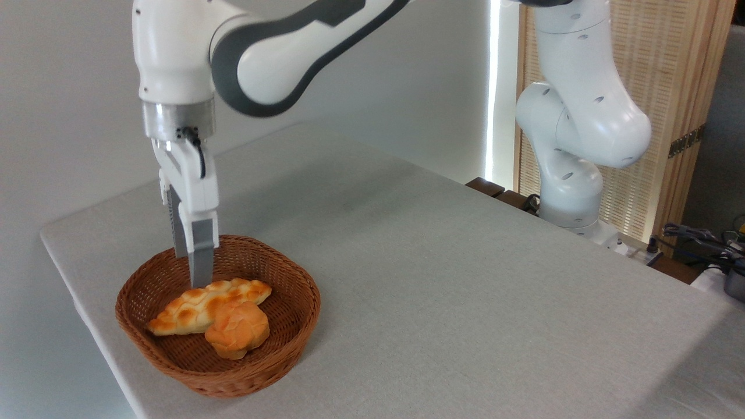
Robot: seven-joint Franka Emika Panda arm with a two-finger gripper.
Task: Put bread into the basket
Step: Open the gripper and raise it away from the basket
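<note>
bread inside basket | fingers just above loaf | rim near table edge

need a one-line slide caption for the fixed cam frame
Gripper poised just above the bread, which lies in the basket beside a bun.

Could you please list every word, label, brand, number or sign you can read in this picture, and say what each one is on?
None: no readable text shows anywhere in this view.
The robot arm shows no legible logo or label.
The basket, the bread and the round bun carry no writing.
The table and the slatted wooden panel are plain.
The gear at the far right is too small to read.
</note>
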